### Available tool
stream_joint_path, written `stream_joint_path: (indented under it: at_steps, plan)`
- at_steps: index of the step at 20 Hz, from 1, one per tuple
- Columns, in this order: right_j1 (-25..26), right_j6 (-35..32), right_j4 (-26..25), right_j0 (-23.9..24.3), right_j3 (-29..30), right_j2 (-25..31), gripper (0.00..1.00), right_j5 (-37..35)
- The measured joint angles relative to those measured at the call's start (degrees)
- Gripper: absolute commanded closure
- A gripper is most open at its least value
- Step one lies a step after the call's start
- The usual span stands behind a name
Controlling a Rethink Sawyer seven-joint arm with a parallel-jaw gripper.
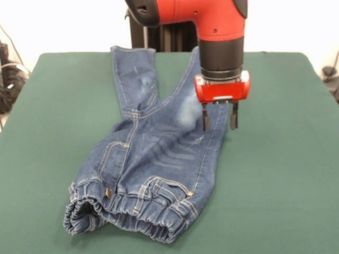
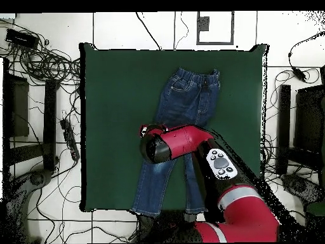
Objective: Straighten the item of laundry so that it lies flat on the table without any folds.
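The item of laundry [image 1: 153,159], a small pair of blue jeans, lies on the green table [image 1: 275,159]. Its gathered waistband [image 1: 132,211] is at the near edge, bunched and rolled up at the left hip. The legs run away from the camera in a V. One leg [image 1: 135,79] reaches the far edge, and the arm partly hides the other. My gripper [image 1: 219,117] points straight down over the right edge of the right leg, open with nothing between its fingers. In the overhead view the arm covers the jeans [image 2: 187,95] at the thighs and hides the gripper.
The table [image 2: 108,95] extends well beyond the jeans on both sides. Cables [image 2: 38,63] and dark equipment [image 2: 16,105] lie on the floor around it. The robot's red arm [image 2: 190,143] crosses the table's lower middle in the overhead view.
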State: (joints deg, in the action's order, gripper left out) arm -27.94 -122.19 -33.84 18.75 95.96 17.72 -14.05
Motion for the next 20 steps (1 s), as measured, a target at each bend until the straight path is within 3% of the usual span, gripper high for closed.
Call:
stream_joint_path:
  at_steps: [8, 15, 20]
  plan:
    - [3.3, 0.0, -0.32, -1.0, -1.81, -0.09, 0.0, 1.1]
    - [3.27, 0.0, -0.34, -1.17, -2.2, -0.12, 0.0, 1.02]
    - [3.51, 0.0, 1.58, -1.5, -3.55, -0.08, 0.0, -2.55]
